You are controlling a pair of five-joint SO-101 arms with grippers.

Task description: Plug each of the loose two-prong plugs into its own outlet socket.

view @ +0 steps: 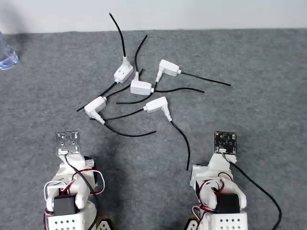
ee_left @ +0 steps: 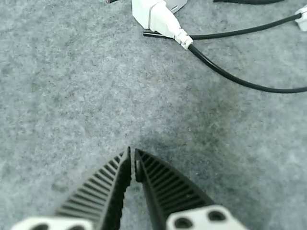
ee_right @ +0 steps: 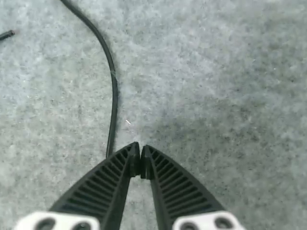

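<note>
TWO ARMS, FIVE JOINED PAIRS: Five small white plastic plugs, each already in its socket, lie in a loose cluster at the middle of the grey carpeted table. Each joined pair trails two thin black rubber cords, and several cords cross one another.

The shells look light, hard and smooth, so they will likely skid on the carpet if pushed rather than pinched. The cords look supple but springy, and are apt to tug a lifted body round. The surest hold seems to be across the flat sides of a body and never on the cord. Every plug is already in a socket, so none is left to press home.

Both arms sit folded low at the near edge of the table, well apart from the cluster, with wrists tipped down toward the carpet. The left gripper is pinched closed and empty, and the nearest white corded body lies well ahead of it. The right gripper is likewise closed on nothing, with the loose cord end just beside its tips.
</note>
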